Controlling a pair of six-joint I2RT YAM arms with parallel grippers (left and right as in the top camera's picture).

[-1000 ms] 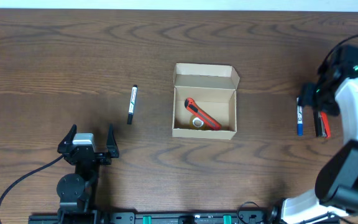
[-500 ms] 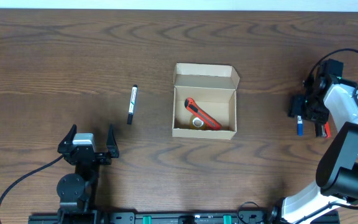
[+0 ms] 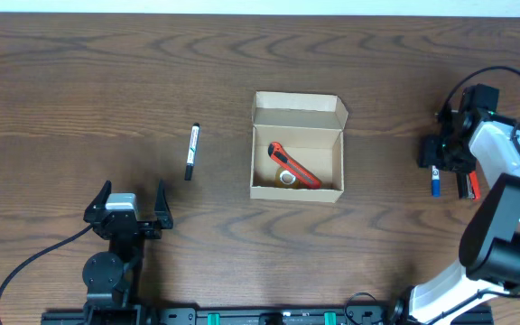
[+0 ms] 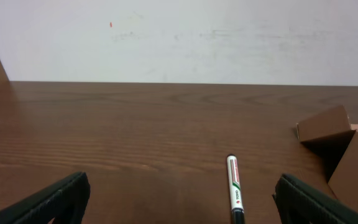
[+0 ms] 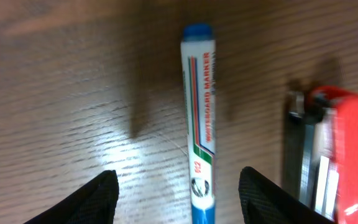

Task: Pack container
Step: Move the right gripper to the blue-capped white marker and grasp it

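**A:** How far along is the packing?

**B:** Barely begun, I'd say. The box [image 3: 297,191] sits in the middle of the surface [image 3: 106,72] with its flap folded back and its top open. Inside lies one red cutter [image 3: 294,166], and just beside it is something small and round that I can't make out.

**A:** And what's left outside?

**B:** Three things, as far as I can see. The left marker [image 3: 191,151] lies left of the box, well apart from it. Far off to the right, a blue marker [image 3: 435,183] and a stapler lie side by side on the wood, near each other but not touching.

**A:** Is either claw holding anything?

**B:** No. The right claw [image 5: 179,186] hangs low over the blue marker with a finger on each side of the barrel. The fingers are spread, and bare wood shows in both gaps, so nothing is pinched. The left claw [image 4: 182,196] is spread wide and empty at the near edge. It faces the left marker from a distance, with a corner of the box showing off to its right.

**A:** So what remains?

**B:** Most of it, I reckon. The blue marker looks like the piece in hand, though it isn't gripped yet. After that come the stapler and the left marker, and probably the flap needs folding down to finish.
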